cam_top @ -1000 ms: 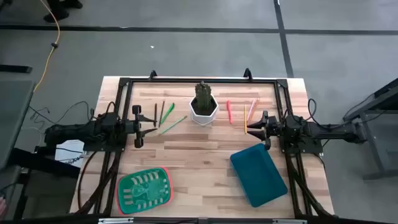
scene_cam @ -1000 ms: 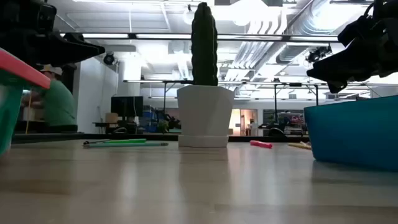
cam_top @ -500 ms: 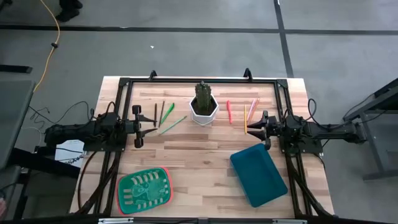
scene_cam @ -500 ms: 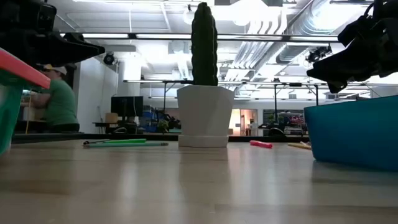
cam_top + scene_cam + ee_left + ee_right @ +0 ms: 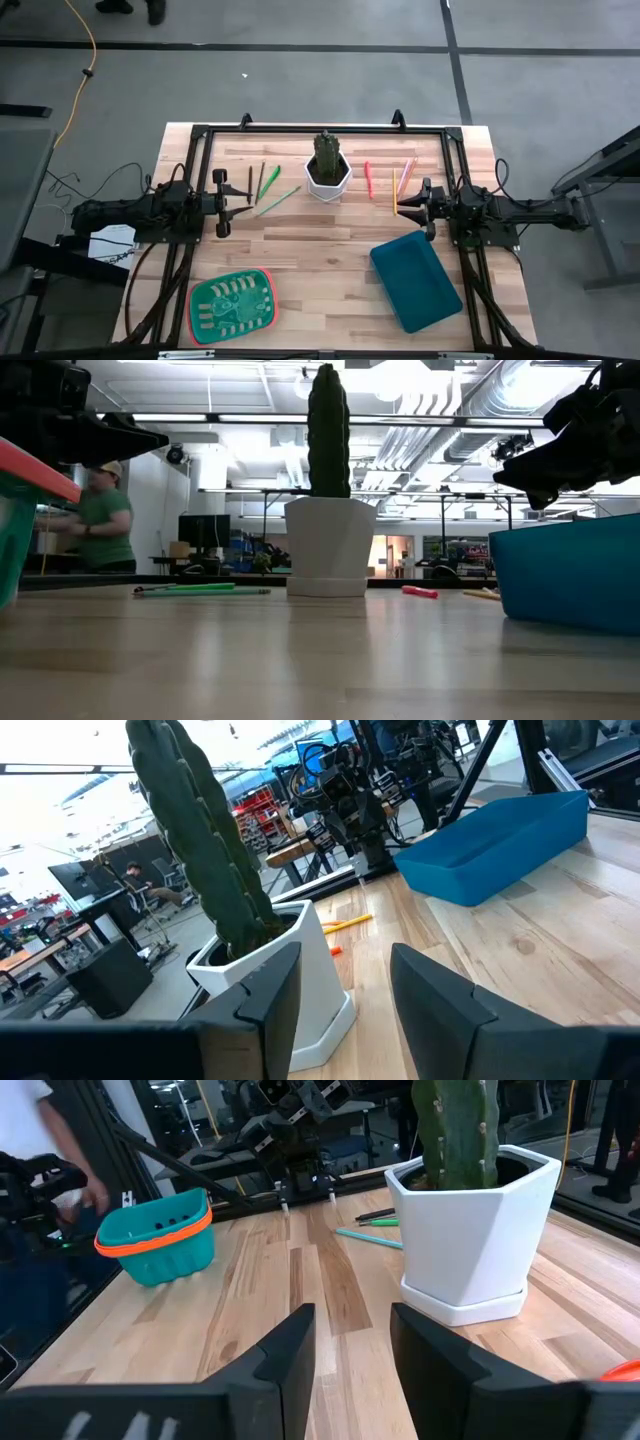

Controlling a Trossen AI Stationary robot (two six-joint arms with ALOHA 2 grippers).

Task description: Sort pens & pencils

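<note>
Nearest on the table [image 5: 300,250] lie a green basket [image 5: 232,305] and a blue bin [image 5: 416,279]. Past them, the left gripper [image 5: 222,202] and right gripper [image 5: 427,208] hover at either side, jaws open, holding nothing. Between them stands a potted cactus [image 5: 327,166]. The pencils [image 5: 256,181] and green pens [image 5: 270,183] lie left of the pot; the pink-red pens [image 5: 368,176] and a yellow pencil [image 5: 394,190] lie right.

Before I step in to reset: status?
Both grippers open, empty, parked at table sides. Pens and pencils unsorted, flanking cactus pot.
</note>
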